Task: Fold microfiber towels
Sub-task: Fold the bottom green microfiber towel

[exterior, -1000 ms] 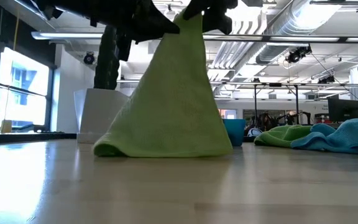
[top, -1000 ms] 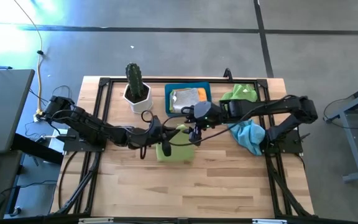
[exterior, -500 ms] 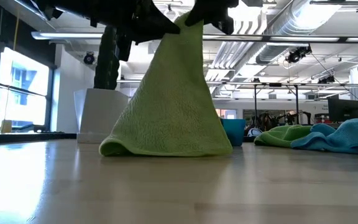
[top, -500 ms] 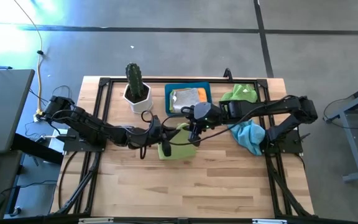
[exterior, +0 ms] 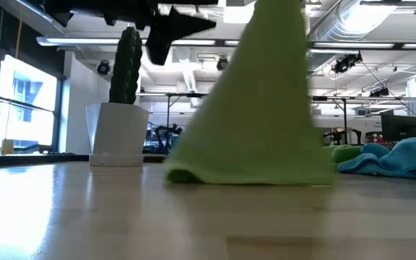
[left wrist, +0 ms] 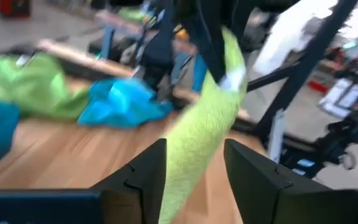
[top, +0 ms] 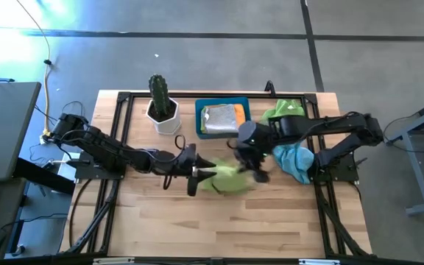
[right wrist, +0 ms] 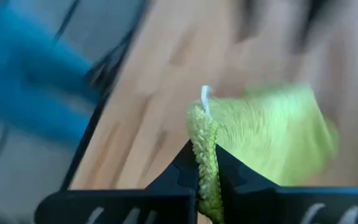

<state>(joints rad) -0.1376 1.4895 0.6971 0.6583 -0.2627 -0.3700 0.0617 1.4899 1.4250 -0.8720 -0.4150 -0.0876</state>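
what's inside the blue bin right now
In the high view the blue bin holds a grey towel with an orange towel beside it. Anything under them is covered, and the bin's floor is hidden.

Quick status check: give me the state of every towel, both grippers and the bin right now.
Lime green towel: hanging from right gripper, lower edge on table.
Right gripper: shut on lime green towel.
Left gripper: open, holding nothing.
Light blue towel: crumpled, unfolded.
Second green towel: crumpled, unfolded.
Blue bin: holds folded towels.
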